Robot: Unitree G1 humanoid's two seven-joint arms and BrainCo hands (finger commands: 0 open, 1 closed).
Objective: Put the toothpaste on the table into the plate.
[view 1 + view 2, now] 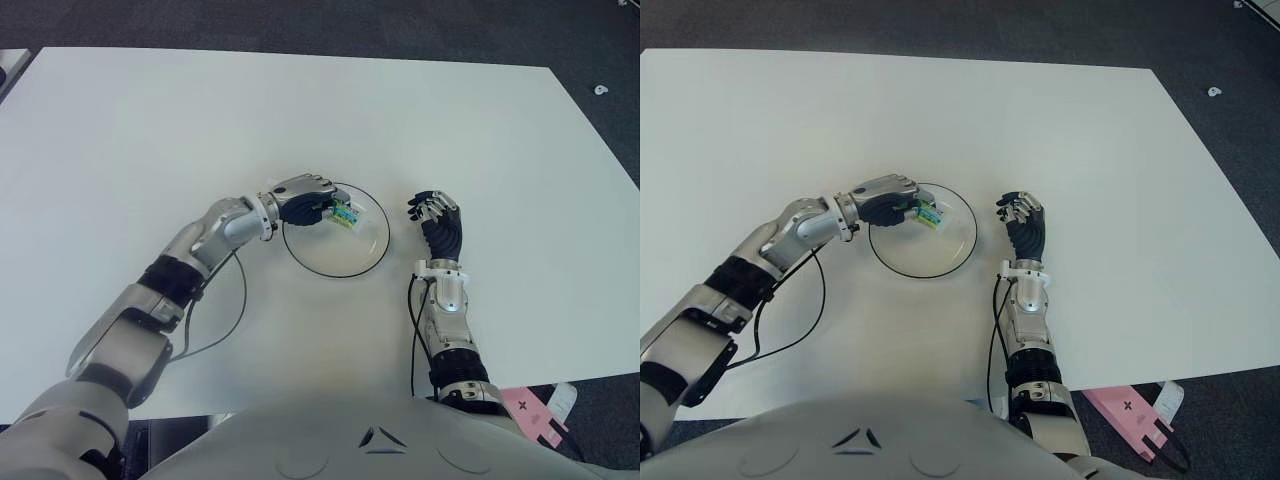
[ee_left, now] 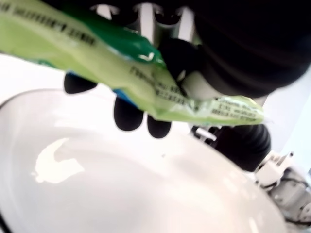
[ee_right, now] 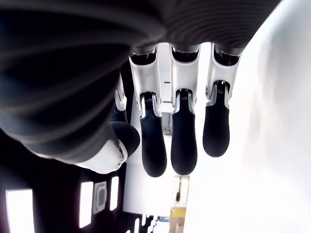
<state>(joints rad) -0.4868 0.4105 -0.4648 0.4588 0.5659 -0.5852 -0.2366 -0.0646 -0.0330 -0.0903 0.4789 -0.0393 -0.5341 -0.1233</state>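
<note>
Left hand (image 1: 305, 200) pinches toothpaste (image 1: 345, 215) over plate (image 1: 372, 250), 9 o'clock rim | right hand (image 1: 435, 215), fingers loosely curled, empty, at 3 o'clock on white surface (image 1: 150, 130) | step: placing | next: release.

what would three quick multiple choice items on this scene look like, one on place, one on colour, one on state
1. Where is the toothpaste?
A. lying on the table far from the plate
B. held over the plate in the left hand
C. in the right hand

2. What colour is the toothpaste pack mostly?
A. green
B. red
C. black

3. What state is the right hand in?
A. gripping the plate rim
B. holding a cup
C. holding nothing, beside the plate on its right

Answers:
1 B, the left wrist view shows the fingers clamped on the pack above the plate.
2 A, the pack shows green with a little blue.
3 C, the right wrist view shows its fingers with nothing between them.
</note>
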